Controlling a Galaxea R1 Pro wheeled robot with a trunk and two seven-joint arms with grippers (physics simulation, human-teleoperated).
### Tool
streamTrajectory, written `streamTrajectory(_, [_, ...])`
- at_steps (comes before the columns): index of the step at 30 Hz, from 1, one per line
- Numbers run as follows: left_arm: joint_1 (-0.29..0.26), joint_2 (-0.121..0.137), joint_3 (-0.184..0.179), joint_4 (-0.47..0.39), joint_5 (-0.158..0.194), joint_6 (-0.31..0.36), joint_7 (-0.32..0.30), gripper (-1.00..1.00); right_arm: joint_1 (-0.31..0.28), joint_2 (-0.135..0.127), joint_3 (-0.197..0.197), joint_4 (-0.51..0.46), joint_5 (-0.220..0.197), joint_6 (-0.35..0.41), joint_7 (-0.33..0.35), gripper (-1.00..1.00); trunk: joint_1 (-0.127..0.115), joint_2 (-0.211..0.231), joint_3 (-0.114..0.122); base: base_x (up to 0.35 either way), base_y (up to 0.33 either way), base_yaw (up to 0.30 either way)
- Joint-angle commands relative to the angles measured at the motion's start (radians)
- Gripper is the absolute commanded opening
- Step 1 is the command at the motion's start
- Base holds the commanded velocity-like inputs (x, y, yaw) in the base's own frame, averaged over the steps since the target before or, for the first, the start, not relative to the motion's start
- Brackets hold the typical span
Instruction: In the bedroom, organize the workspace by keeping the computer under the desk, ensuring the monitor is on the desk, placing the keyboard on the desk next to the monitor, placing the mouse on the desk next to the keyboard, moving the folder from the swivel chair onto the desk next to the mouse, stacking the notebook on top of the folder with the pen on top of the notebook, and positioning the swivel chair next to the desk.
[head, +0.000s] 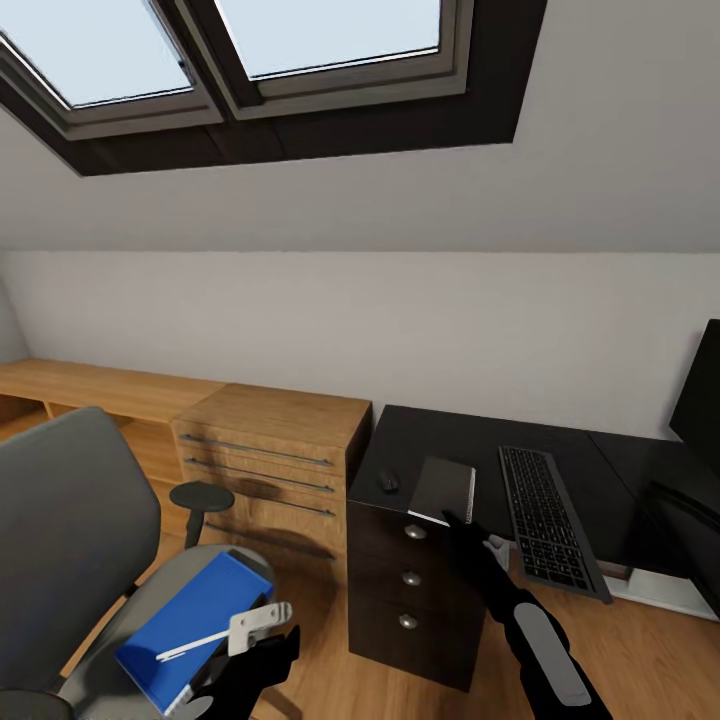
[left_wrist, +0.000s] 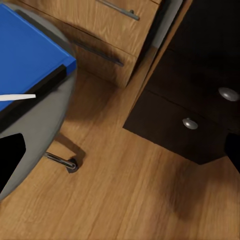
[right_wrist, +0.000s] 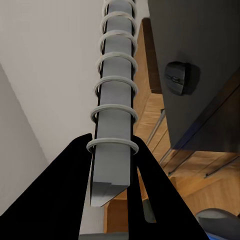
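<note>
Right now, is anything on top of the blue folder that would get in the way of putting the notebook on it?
Yes. The pen lies across the folder, itself on the swivel chair seat, while the right gripper holds the notebook over the desk.

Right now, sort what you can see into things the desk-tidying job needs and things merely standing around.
Job: thick blue folder on grey swivel chair; white pen on the folder; grey spiral notebook in right gripper; dark mouse; slim keyboard; black monitor; black desk.

Bystanders: light-wood chest; skylight.
</note>
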Motion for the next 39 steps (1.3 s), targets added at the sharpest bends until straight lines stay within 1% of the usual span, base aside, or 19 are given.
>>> streamTrajectory(1, [0.0, 0.0, -0.002, -0.002, 0.011, 0.002, 0.009, 1.0, -0.001, 0.001, -0.004, 0.0, -0.007, 0.008, 0.001, -1.0, 0.0, -0.001, -0.001, 0.0, 0.0, 0.0])
streamTrajectory(2, [0.0, 0.0, -0.003, -0.002, 0.011, 0.002, 0.009, 1.0, -0.001, 0.001, -0.004, 0.0, -0.007, 0.008, 0.001, -1.0, 0.0, -0.001, -0.001, 0.0, 0.0, 0.0])
streamTrajectory(3, [0.0, -0.006, -0.004, 0.004, 0.012, 0.003, 0.013, 1.0, -0.001, 0.006, -0.009, -0.003, -0.004, 0.003, 0.002, -1.0, 0.0, -0.001, -0.001, 0.0, 0.0, 0.0])
streamTrajectory(5, [0.0, -0.013, -0.004, 0.015, 0.012, 0.003, 0.013, 1.0, -0.001, 0.006, -0.009, -0.003, -0.004, 0.002, 0.003, -1.0, 0.0, -0.001, -0.001, 0.0, 0.0, 0.0])
streamTrajectory(9, [0.0, -0.014, -0.004, 0.016, 0.012, 0.003, 0.013, 1.0, -0.001, 0.005, -0.009, -0.003, -0.004, 0.003, 0.002, -1.0, 0.0, -0.001, -0.001, 0.0, 0.0, 0.0])
streamTrajectory(13, [0.0, -0.01, -0.005, 0.017, 0.013, 0.003, 0.013, 1.0, -0.001, -0.009, -0.011, -0.002, -0.006, 0.006, 0.001, -1.0, 0.0, -0.001, -0.001, 0.0, 0.0, 0.0])
streamTrajectory(16, [0.0, -0.008, -0.005, 0.018, 0.014, 0.003, 0.012, 1.0, -0.001, -0.013, -0.011, -0.002, -0.006, 0.007, 0.001, -1.0, 0.0, -0.001, -0.001, 0.0, 0.0, 0.0])
streamTrajectory(24, [0.0, -0.007, -0.006, 0.019, 0.015, 0.005, 0.012, 1.0, -0.001, -0.014, -0.011, -0.001, -0.008, 0.007, 0.001, -1.0, 0.0, -0.001, -0.001, 0.096, 0.0, 0.0])
streamTrajectory(31, [0.0, -0.01, -0.007, 0.017, 0.015, 0.006, 0.012, 1.0, -0.001, -0.013, -0.01, 0.0, -0.009, 0.008, 0.001, -1.0, 0.0, -0.001, -0.001, 0.009, 0.0, 0.0])
streamTrajectory(39, [0.0, -0.011, -0.013, 0.017, 0.015, 0.005, 0.014, 1.0, -0.001, -0.013, -0.011, 0.0, -0.01, 0.007, 0.001, -1.0, 0.031, -0.057, -0.026, 0.001, 0.0, 0.0])
